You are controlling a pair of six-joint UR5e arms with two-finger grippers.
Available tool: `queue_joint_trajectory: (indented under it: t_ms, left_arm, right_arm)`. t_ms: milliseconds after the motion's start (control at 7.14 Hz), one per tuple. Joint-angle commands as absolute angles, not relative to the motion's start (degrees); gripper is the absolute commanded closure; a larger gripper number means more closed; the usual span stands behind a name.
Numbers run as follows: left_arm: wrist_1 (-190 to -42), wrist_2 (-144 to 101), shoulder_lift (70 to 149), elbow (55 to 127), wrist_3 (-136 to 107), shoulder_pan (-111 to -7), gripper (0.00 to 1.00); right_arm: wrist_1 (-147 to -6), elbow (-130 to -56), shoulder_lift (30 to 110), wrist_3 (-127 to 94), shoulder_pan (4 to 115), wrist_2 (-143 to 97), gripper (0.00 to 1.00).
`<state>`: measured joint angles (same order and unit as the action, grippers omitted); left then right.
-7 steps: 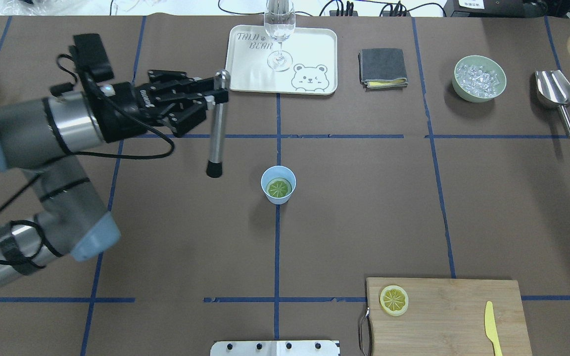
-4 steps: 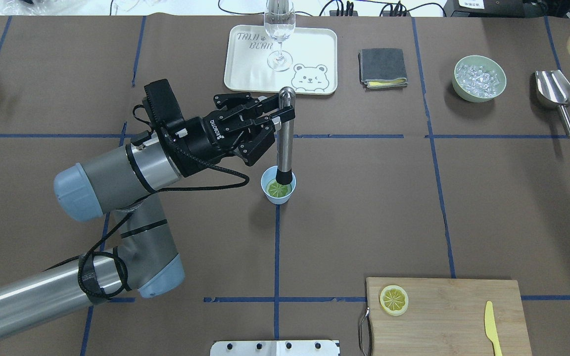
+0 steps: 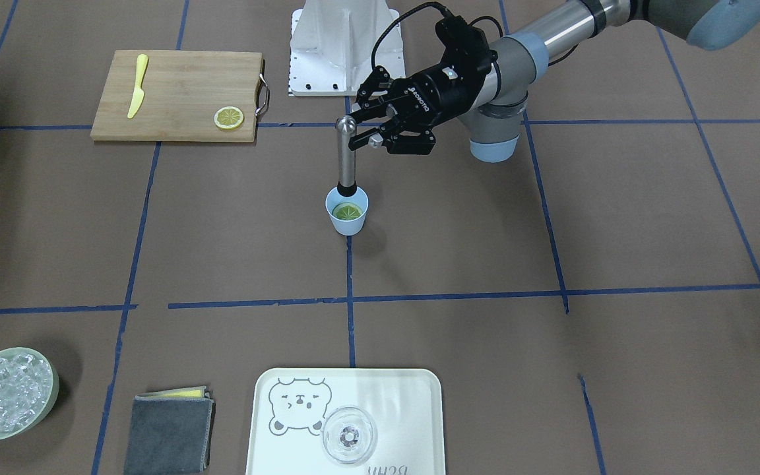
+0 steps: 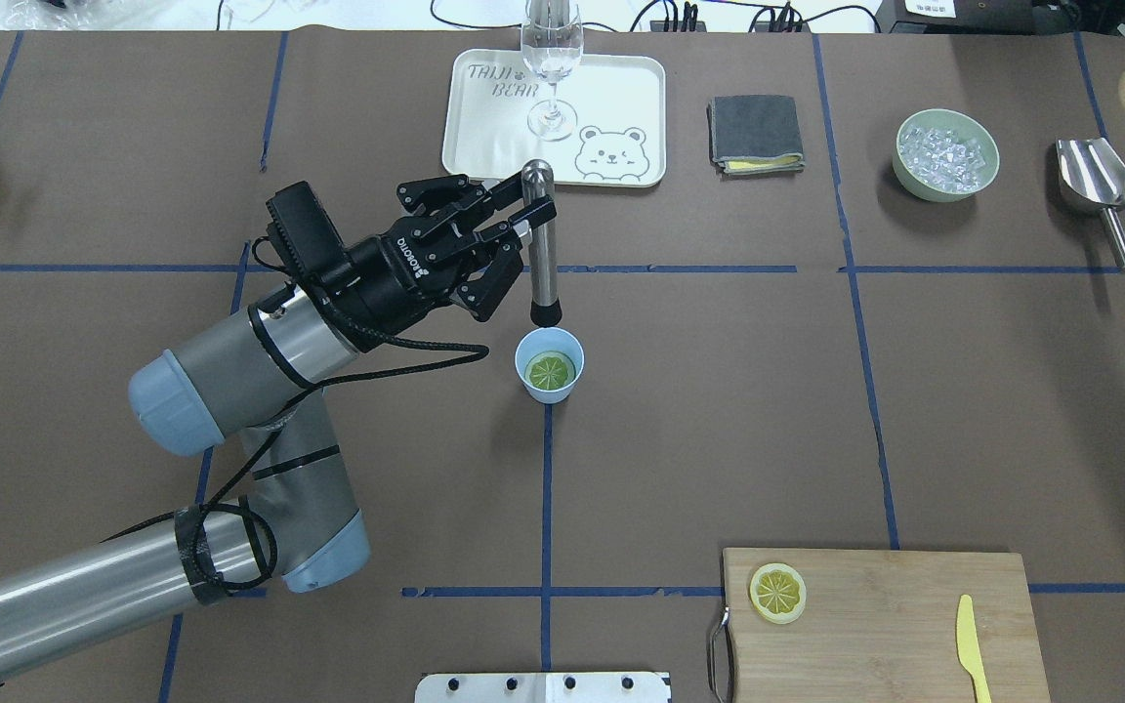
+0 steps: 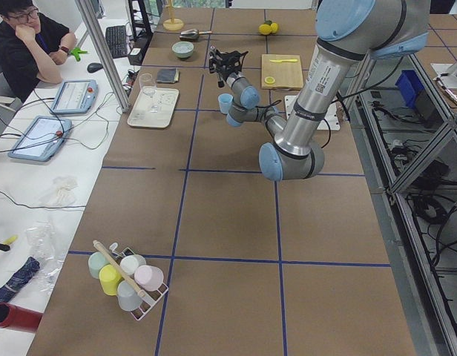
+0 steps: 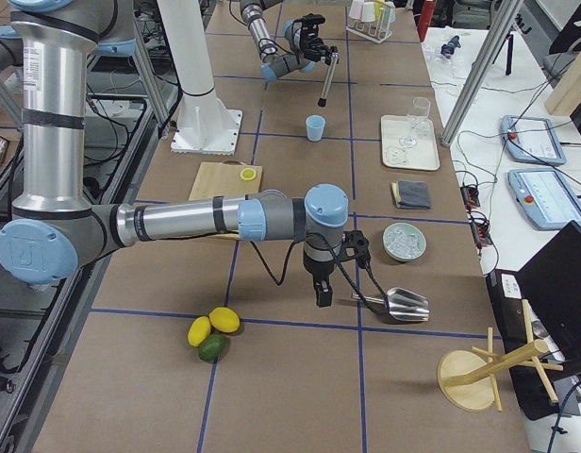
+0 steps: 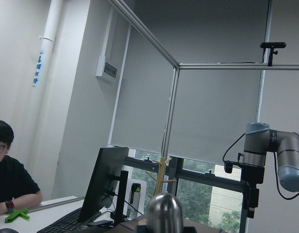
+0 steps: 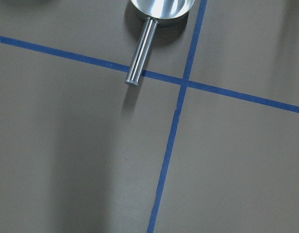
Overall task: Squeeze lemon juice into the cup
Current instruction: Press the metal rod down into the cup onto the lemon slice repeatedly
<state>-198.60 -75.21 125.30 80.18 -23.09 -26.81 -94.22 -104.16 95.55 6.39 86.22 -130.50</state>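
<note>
The light-blue cup (image 4: 549, 383) stands near the table's middle, with the greenish lemon (image 4: 550, 370) slice lying flat inside it. Both also show in the front-facing view, the cup (image 3: 347, 223) holding the lemon (image 3: 348, 212). My left gripper (image 4: 526, 221) is shut on the top of an upright steel muddler (image 4: 543, 259), whose black tip hangs just above the cup's far rim. From the front, the left gripper (image 3: 361, 137) holds that muddler (image 3: 346, 158) over the cup. My right gripper (image 6: 321, 283) hangs by the scoop far off; I cannot tell its state.
A white tray (image 4: 494, 137) with a clear glass (image 4: 551, 68) sits behind the cup. A grey cloth (image 4: 754, 133), ice bowl (image 4: 945, 154) and steel scoop (image 4: 1096, 186) lie back right. A cutting board (image 4: 895, 625) with a yellow slice (image 4: 777, 592) and knife (image 4: 971, 644) is front right.
The left arm swung right with the muddler and its tip passed over the cup. Now the tip has moved back and sits just behind the rim.
</note>
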Motion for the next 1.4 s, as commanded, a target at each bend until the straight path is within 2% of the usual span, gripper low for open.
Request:
queue_joint_trajectory:
  t_ms: [0,840,1260]
  left_arm:
    - [-198.5,-73.2,125.2,76.7,-22.7,-25.0,1.00]
    - [-198.5,-70.3,125.2,76.0,-21.4,-21.9,1.00]
    - [-198.3,-68.7,125.6,72.4,-20.5,-21.6,1.00]
  right_arm:
    - [-94.2,-104.1,95.5,6.2,86.2,-130.3,0.00]
    - [-94.2,-104.0,95.5,6.2,86.2,-130.3,0.00]
    - [-94.2,-104.0,95.5,6.2,86.1,-130.3,0.00]
